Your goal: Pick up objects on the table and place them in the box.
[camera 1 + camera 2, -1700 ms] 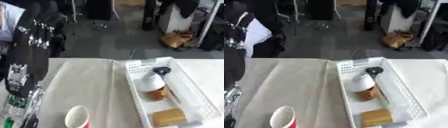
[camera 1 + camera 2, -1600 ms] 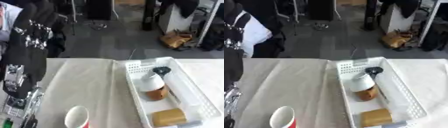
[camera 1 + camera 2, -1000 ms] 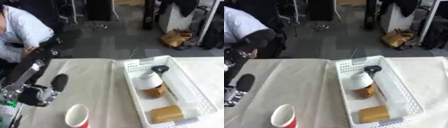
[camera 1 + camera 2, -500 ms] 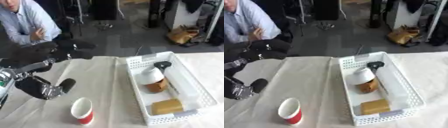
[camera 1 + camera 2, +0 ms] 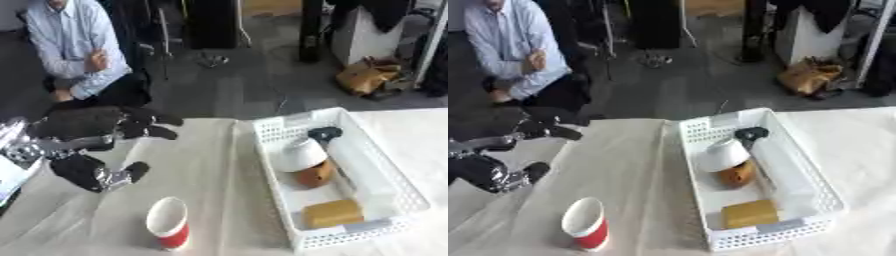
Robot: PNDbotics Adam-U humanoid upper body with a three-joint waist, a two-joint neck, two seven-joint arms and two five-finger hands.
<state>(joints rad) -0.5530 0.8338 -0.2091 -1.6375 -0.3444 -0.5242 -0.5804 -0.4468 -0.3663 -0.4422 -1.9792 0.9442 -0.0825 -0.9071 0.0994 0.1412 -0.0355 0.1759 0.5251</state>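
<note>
A red paper cup (image 5: 168,229) with a white inside stands upright on the cloth-covered table near the front edge. My left hand (image 5: 98,132) hovers to the cup's upper left, fingers spread and relaxed, holding nothing; its thumb (image 5: 115,175) hangs a short way above and left of the cup. The white perforated box (image 5: 388,176) lies to the right and holds a white bowl-shaped thing (image 5: 301,153) on a brown object, a black item (image 5: 324,133) and a tan block (image 5: 332,213). My right hand shows in neither view.
The table wears a creased beige cloth (image 5: 214,170). Beyond its far edge is grey floor with chair legs and a brown bag (image 5: 364,77). A seated person shows at the upper left, away from the table.
My left arm has swung down from an upright pose and reached out over the table's left side, ending near the cup. The camera has moved slightly, shifting the picture only a little.
</note>
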